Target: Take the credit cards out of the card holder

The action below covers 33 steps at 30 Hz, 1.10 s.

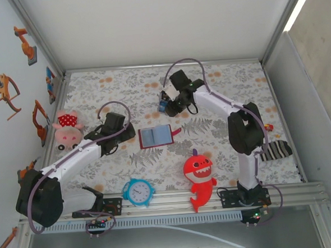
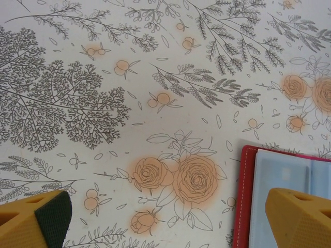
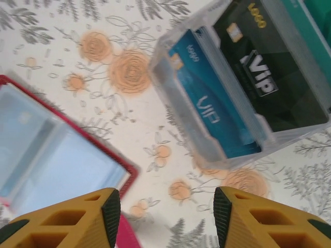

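Observation:
The card holder (image 1: 156,136) lies open mid-table, dark red with a pale blue-grey inside and its tab to the right. It also shows in the left wrist view (image 2: 282,175) and the right wrist view (image 3: 46,155). Credit cards stand in a clear plastic box (image 3: 243,155): a blue card (image 3: 207,103), a black card (image 3: 269,77) and a teal one (image 3: 315,26). My right gripper (image 3: 166,212) hovers open between holder and box, nothing between its fingers (image 1: 172,104). My left gripper (image 2: 168,217) is wide open just left of the holder (image 1: 121,135), over bare cloth.
A pink pig toy (image 1: 67,127) sits at the left, a blue alarm clock (image 1: 139,191) and a red shark toy (image 1: 199,175) near the front edge, a striped sock (image 1: 276,150) at the right. Floral cloth covers the table.

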Each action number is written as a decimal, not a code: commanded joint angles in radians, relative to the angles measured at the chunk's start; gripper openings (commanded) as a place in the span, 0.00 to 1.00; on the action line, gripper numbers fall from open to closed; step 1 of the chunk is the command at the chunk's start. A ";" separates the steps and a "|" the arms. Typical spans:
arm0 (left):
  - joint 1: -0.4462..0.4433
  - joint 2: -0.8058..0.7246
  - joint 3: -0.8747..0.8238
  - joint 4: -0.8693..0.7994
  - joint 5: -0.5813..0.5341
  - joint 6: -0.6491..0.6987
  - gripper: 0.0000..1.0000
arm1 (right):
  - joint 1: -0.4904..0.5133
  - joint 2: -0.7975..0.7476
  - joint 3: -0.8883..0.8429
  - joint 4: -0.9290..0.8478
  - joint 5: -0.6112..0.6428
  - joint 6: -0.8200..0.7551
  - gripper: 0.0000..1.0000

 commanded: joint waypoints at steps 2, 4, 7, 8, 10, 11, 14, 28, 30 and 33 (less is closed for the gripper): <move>0.014 -0.031 -0.028 0.003 -0.031 -0.046 0.97 | 0.073 -0.088 -0.082 0.072 0.062 0.145 0.49; 0.018 -0.043 -0.040 0.004 -0.043 -0.062 0.97 | 0.107 -0.119 -0.130 0.097 0.079 0.201 0.48; 0.031 -0.053 -0.057 -0.002 -0.055 -0.094 0.97 | 0.161 -0.143 -0.179 0.111 0.128 0.294 0.48; 0.036 -0.055 -0.061 -0.006 -0.058 -0.104 0.97 | 0.180 -0.143 -0.189 0.110 0.143 0.320 0.49; 0.045 -0.059 -0.069 -0.011 -0.066 -0.121 0.97 | 0.219 -0.134 -0.199 0.106 0.169 0.367 0.49; 0.050 -0.061 -0.073 -0.014 -0.070 -0.130 0.97 | 0.239 -0.124 -0.201 0.103 0.173 0.393 0.49; 0.060 -0.073 -0.090 -0.026 -0.084 -0.162 0.97 | 0.293 -0.083 -0.186 0.092 0.193 0.441 0.49; 0.115 -0.248 -0.197 -0.115 -0.164 -0.285 0.97 | 0.405 0.122 -0.021 0.093 0.113 0.497 0.48; 0.120 -0.267 -0.202 -0.128 -0.173 -0.285 0.97 | 0.412 0.140 -0.003 0.082 0.117 0.493 0.48; 0.125 -0.285 -0.204 -0.143 -0.184 -0.282 0.97 | 0.415 0.165 0.028 0.053 0.143 0.488 0.49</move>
